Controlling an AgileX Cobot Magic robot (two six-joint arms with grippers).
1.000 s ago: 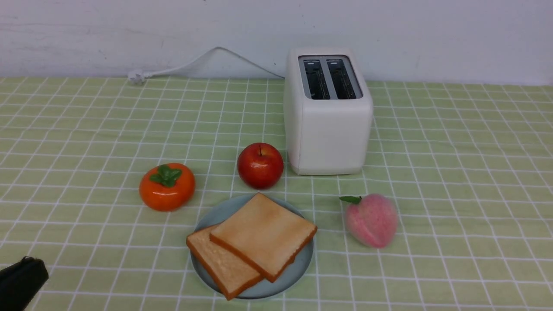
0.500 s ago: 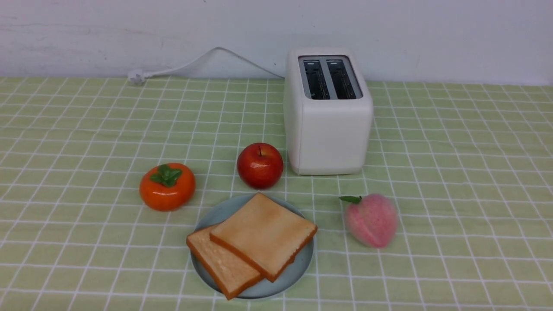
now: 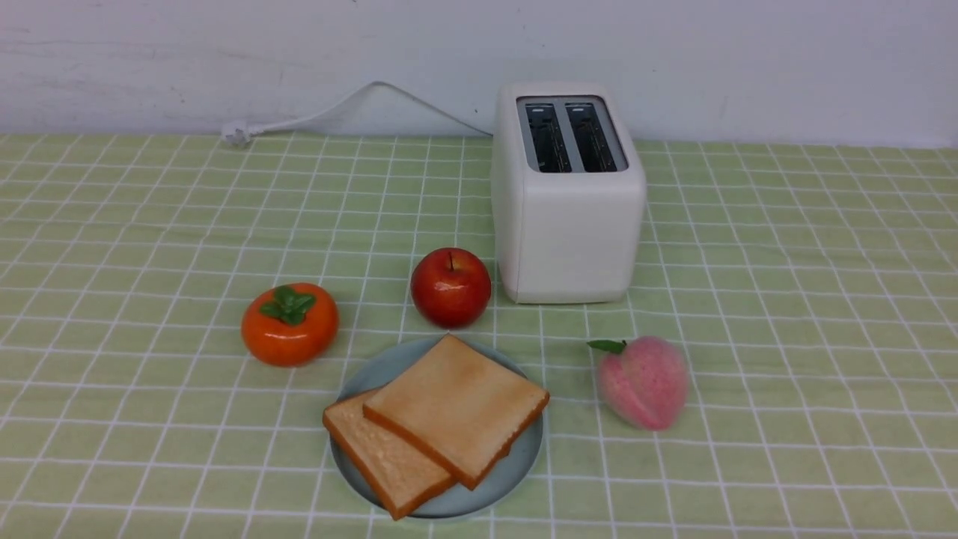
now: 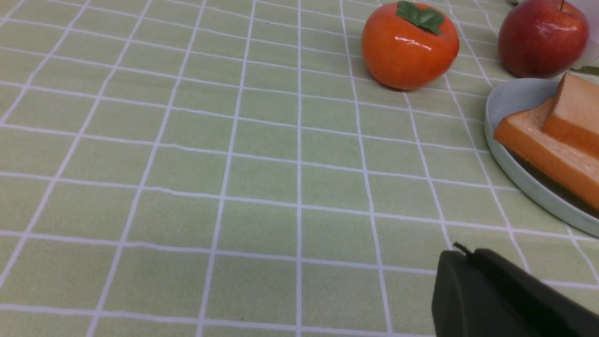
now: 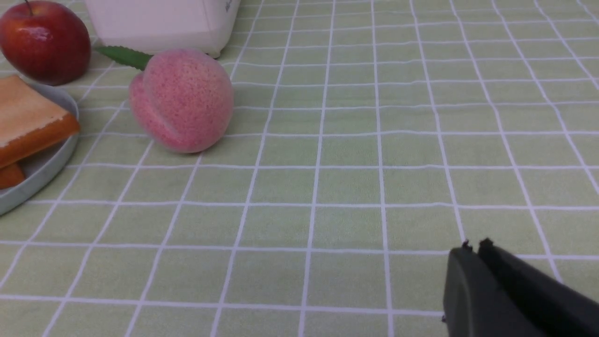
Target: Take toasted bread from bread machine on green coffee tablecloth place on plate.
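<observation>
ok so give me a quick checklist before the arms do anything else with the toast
1. Bread machine slots empty: ok, both show bare in the front view.
2. Both slices of toasted bread on the plate: ok, one overlapping the other.
3. Lower slice inside the rim: not ok, its corner juts past the near edge.
4. Left gripper empty, fingers together: ok, over bare green coffee tablecloth.
5. Right gripper empty, fingers together: ok.
6. Apple, persimmon and peach off the plate: ok for persimmon and peach; the apple is clear of the rim too.
</observation>
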